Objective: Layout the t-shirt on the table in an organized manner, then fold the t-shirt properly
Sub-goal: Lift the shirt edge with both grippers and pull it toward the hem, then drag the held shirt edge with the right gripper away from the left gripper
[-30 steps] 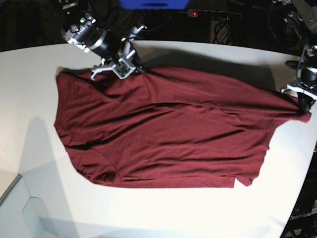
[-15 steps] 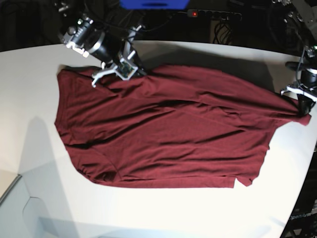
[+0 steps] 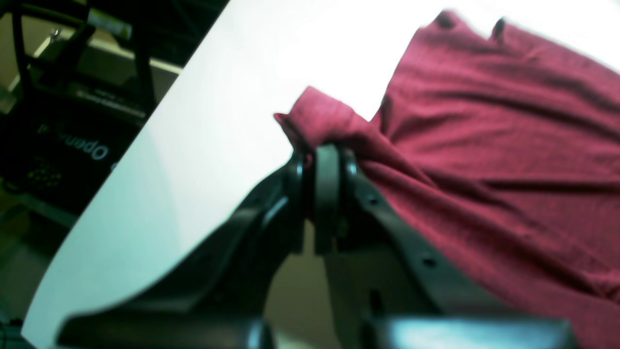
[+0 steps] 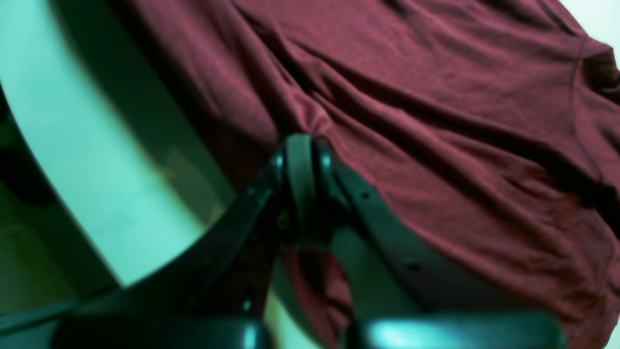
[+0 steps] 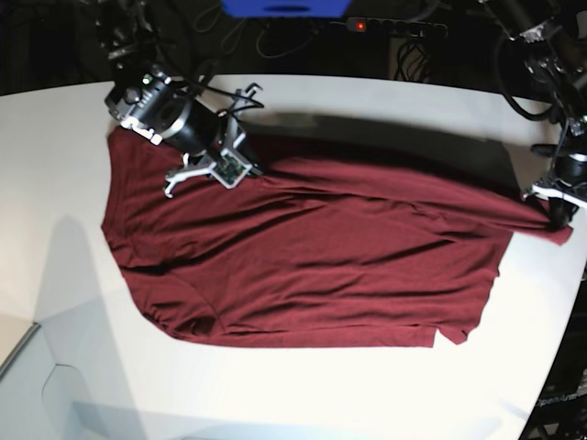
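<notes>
Base view: with the t-shirt (image 5: 312,257) spread wrinkled on the table (image 5: 55,183), the left gripper (image 5: 557,214) and right gripper (image 5: 246,165), each pinching a fabric edge, should move evenly in the same direction, without pulling apart, to avoid tearing loose.

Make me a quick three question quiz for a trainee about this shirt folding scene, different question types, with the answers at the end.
1. True or false: both grippers are shut on the t-shirt.
2. Multiple choice: the left gripper pinches the maroon fabric near A) the middle of the table, B) the table's curved edge, C) the blue box.
3. Short answer: is the cloth between the right gripper and the left one flat or creased?

Key: 1 true. 2 B. 3 creased, with long folds running across it.
</notes>
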